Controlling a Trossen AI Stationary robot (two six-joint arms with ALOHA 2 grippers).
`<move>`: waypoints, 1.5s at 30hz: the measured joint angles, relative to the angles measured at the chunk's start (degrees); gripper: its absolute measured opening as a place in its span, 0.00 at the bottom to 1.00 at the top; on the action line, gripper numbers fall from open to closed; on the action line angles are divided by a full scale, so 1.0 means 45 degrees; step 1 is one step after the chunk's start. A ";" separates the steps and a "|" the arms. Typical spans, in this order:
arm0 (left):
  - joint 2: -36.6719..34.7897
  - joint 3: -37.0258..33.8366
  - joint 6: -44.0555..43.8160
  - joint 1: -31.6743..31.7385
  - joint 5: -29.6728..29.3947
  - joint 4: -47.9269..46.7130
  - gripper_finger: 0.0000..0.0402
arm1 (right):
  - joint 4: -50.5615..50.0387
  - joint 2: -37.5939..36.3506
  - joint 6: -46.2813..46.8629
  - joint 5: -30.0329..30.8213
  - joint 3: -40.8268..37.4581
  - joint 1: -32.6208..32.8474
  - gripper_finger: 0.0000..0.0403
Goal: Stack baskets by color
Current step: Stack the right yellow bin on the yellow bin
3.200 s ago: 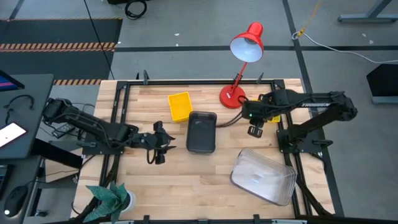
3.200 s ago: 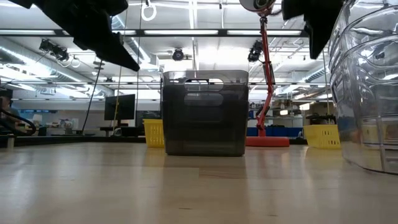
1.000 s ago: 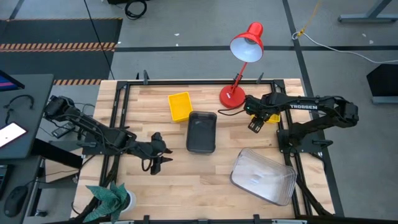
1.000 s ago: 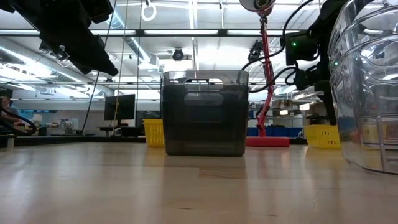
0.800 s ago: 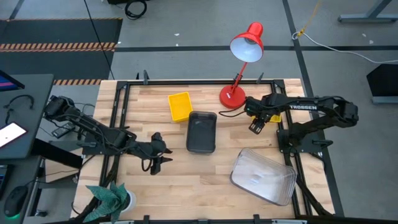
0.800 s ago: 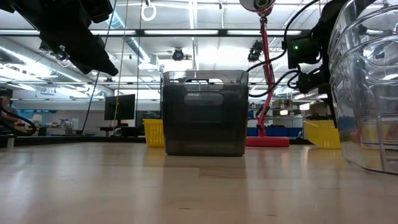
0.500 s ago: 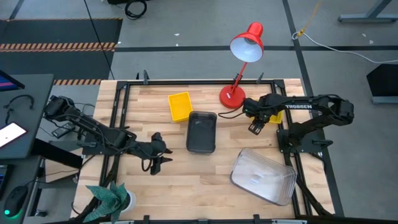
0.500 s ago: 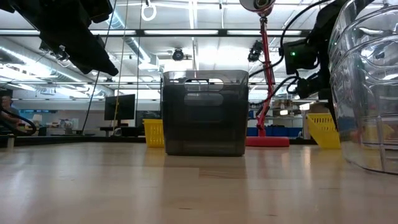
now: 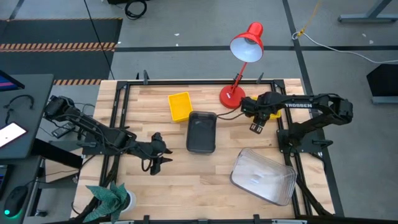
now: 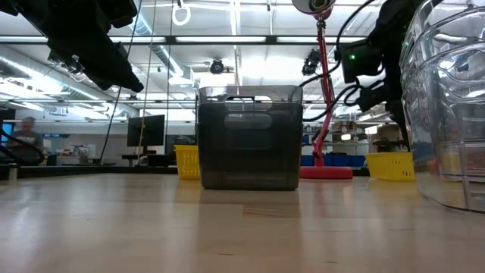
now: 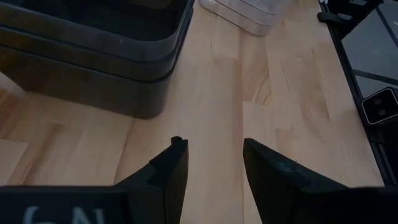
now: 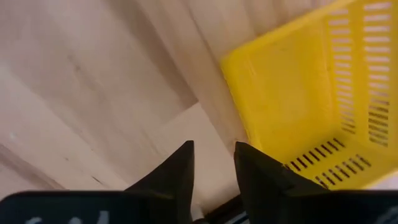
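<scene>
Right of the red desk lamp (image 9: 238, 79), the right gripper (image 12: 213, 163), fingers narrowly parted and empty, should straddle the small yellow slotted plastic basket (image 12: 311, 106)'s wall before pinching.

**Arms and grippers: pose and state**

Left arm: enters from 9 o'clock of the table in the high view and reaches toward the centre, low and stretched out. Left gripper (image 9: 157, 160) at about 9 o'clock of table centre, fingers pointing toward 3 o'clock. Its wrist view shows the two dark fingers (image 11: 169, 171) parted with bare gap between them, nothing held.

Right arm: enters from 3 o'clock, elbow folded, forearm reaching toward the centre. Right gripper (image 9: 255, 126) at about 2 o'clock of table centre, raised off the surface. Fingers (image 12: 180, 169) stand slightly apart; they grip nothing.
</scene>
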 joint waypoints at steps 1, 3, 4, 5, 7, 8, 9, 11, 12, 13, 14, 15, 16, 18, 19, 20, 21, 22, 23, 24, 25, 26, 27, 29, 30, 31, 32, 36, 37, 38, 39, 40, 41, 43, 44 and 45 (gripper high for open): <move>0.0000 0.0000 0.0005 0.0000 0.0000 0.0000 0.40 | -0.0008 0.0000 -0.0199 0.0004 0.0000 0.0040 0.31; 0.0000 0.0000 0.0005 0.0000 0.0000 0.0000 0.40 | -0.0102 0.0000 -0.0420 0.0020 0.0000 0.0043 0.37; 0.0000 0.0000 0.0005 0.0000 0.0000 0.0000 0.40 | -0.0165 0.0000 -0.0441 0.0030 0.0000 0.0041 0.39; 0.0000 0.0000 0.0005 0.0000 0.0000 0.0000 0.40 | -0.0178 0.0000 -0.0467 0.0045 0.0000 0.0038 0.43; 0.0000 0.0000 0.0010 0.0007 0.0000 0.0000 0.40 | -0.0215 0.0000 -0.0491 0.0140 0.0000 0.0038 0.49; 0.0000 0.0000 0.0010 0.0010 0.0000 0.0000 0.40 | -0.0301 0.0000 -0.0484 0.0304 0.0000 0.0043 0.52; 0.0000 0.0000 0.0010 0.0010 0.0000 0.0007 0.40 | -0.0376 0.0000 -0.0484 0.0501 0.0000 0.0043 0.55; 0.0000 0.0000 0.0010 0.0010 0.0000 0.0029 0.40 | -0.0460 0.0000 -0.0631 0.0949 0.0000 0.0038 0.60; 0.0000 0.0000 0.0010 0.0010 0.0000 0.0029 0.40 | -0.0464 0.0000 -0.0775 0.1090 0.0000 0.0038 0.62; 0.0000 0.0000 0.0010 0.0010 0.0000 0.0029 0.40 | -0.0359 0.0000 -0.1008 0.1081 0.0000 0.0006 0.63; 0.0000 0.0000 0.0027 0.0010 -0.0008 0.0033 0.40 | -0.0140 0.0009 -0.1233 0.0954 0.0000 -0.0111 0.64; 0.0000 0.0000 0.0058 0.0010 -0.0074 0.0046 0.40 | 0.0071 0.0075 -0.1398 0.0787 0.0015 -0.0261 0.65; 0.0000 0.0000 0.0111 0.0010 -0.0149 0.0073 0.40 | 0.0185 0.0183 -0.1488 0.0654 0.0024 -0.0458 0.65; 0.0000 0.0000 0.0141 0.0010 -0.0180 0.0155 0.40 | 0.0136 0.0488 -0.1709 0.0660 0.0021 -0.0797 0.64; 0.0000 0.0000 0.0141 0.0010 -0.0185 0.0186 0.40 | 0.0135 0.0648 -0.1794 0.0694 0.0010 -0.0912 0.63; 0.0000 0.0000 0.0140 0.0010 -0.0185 0.0194 0.40 | 0.0194 0.0832 -0.1848 0.0661 0.0010 -0.1010 0.62; 0.0000 0.0000 0.0091 -0.0004 -0.0185 0.0194 0.40 | 0.0293 0.1008 -0.1863 0.0602 0.0010 -0.1076 0.60; 0.0000 0.0000 0.0021 -0.0006 -0.0154 0.0190 0.40 | 0.0386 0.1169 -0.1885 0.0527 0.0010 -0.1098 0.59; 0.0000 0.0000 -0.0003 -0.0010 -0.0110 0.0180 0.40 | 0.0477 0.1335 -0.1907 0.0359 0.0010 -0.1099 0.58; 0.0000 0.0000 -0.0008 -0.0005 0.0017 0.0180 0.40 | 0.0571 0.1514 -0.1987 0.0273 0.0010 -0.1089 0.57; 0.0000 0.0000 -0.0010 -0.0008 0.0080 0.0178 0.40 | 0.0653 0.1700 -0.2046 0.0209 0.0010 -0.1065 0.56; 0.0000 0.0000 -0.0010 -0.0010 0.0090 0.0170 0.40 | 0.0697 0.1877 -0.2082 0.0168 0.0010 -0.1026 0.54; 0.0000 0.0000 -0.0010 -0.0010 0.0092 0.0163 0.40 | 0.0731 0.2072 -0.2082 0.0192 0.0010 -0.0991 0.52; 0.0000 0.0000 -0.0010 -0.0009 0.0092 0.0146 0.40 | 0.0759 0.2388 -0.2088 0.0233 0.0005 -0.0974 0.47; 0.0000 0.0000 -0.0010 -0.0005 0.0087 0.0146 0.40 | 0.0772 0.2528 -0.2097 0.0234 0.0004 -0.0977 0.44; 0.0000 0.0000 -0.0010 -0.0005 0.0092 0.0145 0.40 | 0.0786 0.2658 -0.2101 0.0243 0.0005 -0.0977 0.41; 0.0000 0.0000 -0.0010 -0.0005 0.0092 0.0141 0.40 | 0.0795 0.2753 -0.2110 0.0247 0.0005 -0.0982 0.37; 0.0000 0.0000 0.0005 -0.0005 0.0092 0.0121 0.40 | 0.0786 0.2914 -0.2161 0.0083 0.0004 -0.0980 0.23; 0.0000 0.0000 0.0034 -0.0005 0.0090 0.0126 0.40 | 0.0790 0.2905 -0.2174 0.0020 0.0005 -0.0980 0.19; 0.0000 0.0000 0.0110 -0.0005 0.0087 0.0126 0.40 | 0.0802 0.2875 -0.2172 -0.0006 0.0005 -0.0977 0.15; 0.0000 0.0000 0.0267 -0.0004 0.0076 0.0126 0.40 | 0.0799 0.2814 -0.2160 -0.0086 0.0005 -0.0977 0.11; 0.0000 0.0000 0.0380 0.0000 0.0029 0.0136 0.40 | 0.0800 0.2715 -0.2159 -0.0205 0.0005 -0.0977 0.07; 0.0000 0.0000 0.0534 0.0000 -0.0099 0.0136 0.40 | 0.0793 0.2580 -0.2174 -0.0360 0.0005 -0.0977 0.04; 0.0000 0.0000 0.0708 0.0000 -0.0363 0.0139 0.40 | 0.0582 0.2234 -0.2094 -0.0701 0.0083 -0.0922 0.02; 0.0000 0.0000 0.0843 0.0000 -0.0441 0.0141 0.40 | 0.0310 0.2031 -0.1960 -0.0771 0.0187 -0.0855 0.03; 0.0000 0.0000 0.1039 0.0000 -0.0483 0.0169 0.40 | 0.0042 0.1814 -0.1811 -0.0743 0.0324 -0.0739 0.03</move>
